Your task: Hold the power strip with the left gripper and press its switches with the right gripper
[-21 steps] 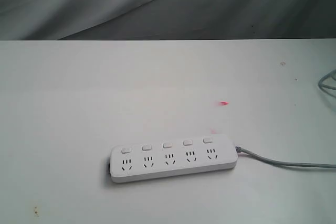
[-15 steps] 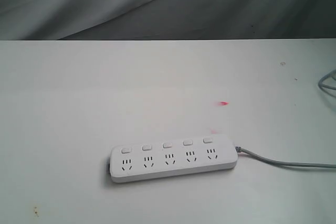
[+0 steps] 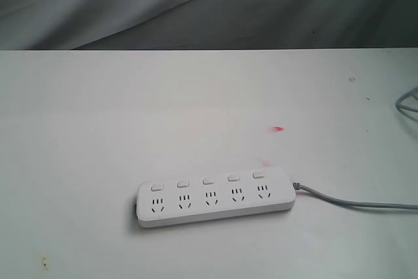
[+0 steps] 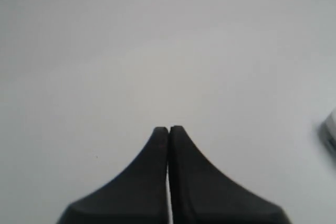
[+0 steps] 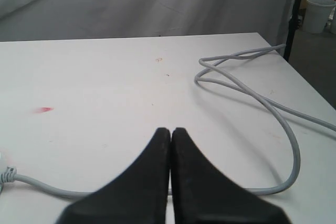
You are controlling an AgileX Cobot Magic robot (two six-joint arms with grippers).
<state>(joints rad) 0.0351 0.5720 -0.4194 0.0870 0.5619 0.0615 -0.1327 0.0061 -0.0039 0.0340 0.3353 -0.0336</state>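
The white power strip [image 3: 215, 197] lies flat on the white table, near its front, a little tilted. Its row of switches [image 3: 208, 180] runs along the far edge, one above each socket. A grey cord [image 3: 353, 202] leaves its right end. Neither arm shows in the exterior view. In the left wrist view my left gripper [image 4: 168, 129] is shut with nothing in it, over bare table, and a corner of the power strip [image 4: 331, 132] shows at the frame's edge. My right gripper [image 5: 171, 130] is shut and empty, above the cord [image 5: 42, 184].
The grey cord loops across the table [image 5: 252, 93] near its right edge [image 5: 302, 72]. A small red mark [image 3: 278, 129] lies on the table behind the strip. A grey cloth backdrop [image 3: 196, 4] hangs behind the table. A white bucket [image 5: 319, 14] stands off the table.
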